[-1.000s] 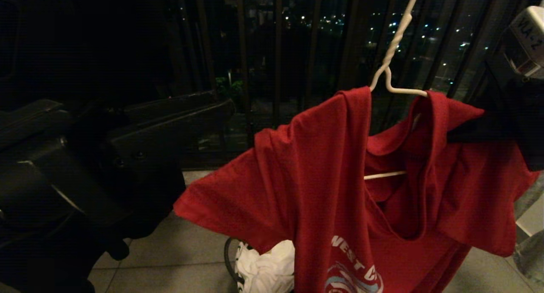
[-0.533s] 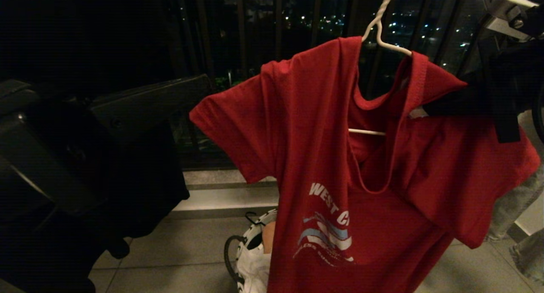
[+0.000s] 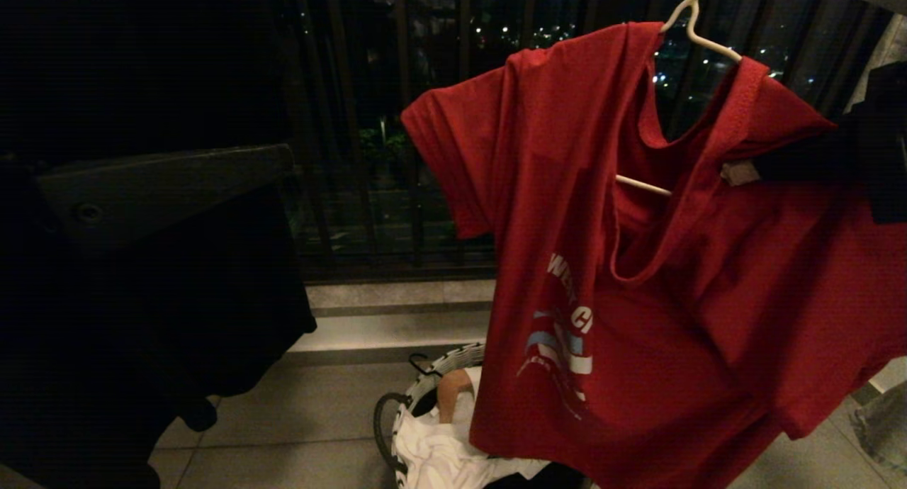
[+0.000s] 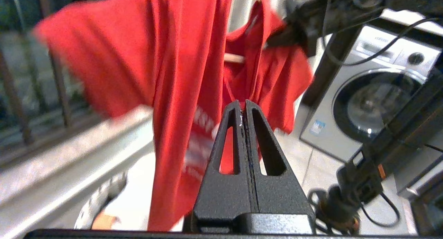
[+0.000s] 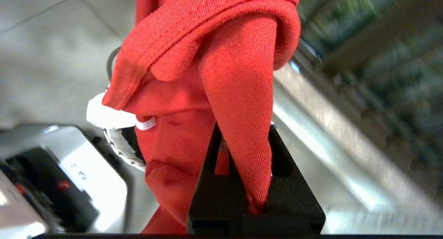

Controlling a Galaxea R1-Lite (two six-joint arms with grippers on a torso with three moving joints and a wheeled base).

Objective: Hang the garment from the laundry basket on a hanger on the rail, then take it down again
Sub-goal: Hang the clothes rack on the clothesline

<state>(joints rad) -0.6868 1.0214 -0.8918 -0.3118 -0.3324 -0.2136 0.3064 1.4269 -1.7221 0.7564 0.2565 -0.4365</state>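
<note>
Left tool (image 4: 244, 105), lower centre of left wrist view: jaws pressed together, nothing held, short of cloth.

Garment (image 3: 638, 262), centre-right of head view: draped on hanger (image 3: 698, 28), hem above laundry basket (image 3: 425, 386) at bottom centre. Soft, light, limp; likely to slide off thin wire. Best hold: collar or shoulder seam.

Print partly readable: "WE…", "C…".

Right tool (image 5: 254, 201): clamped on red fold near collar.

Black textured left tool (image 4: 244, 109) fingers, triangular cutouts

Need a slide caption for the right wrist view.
Right gripper shut on a fold of the red T-shirt, laundry basket on the floor behind.
</note>
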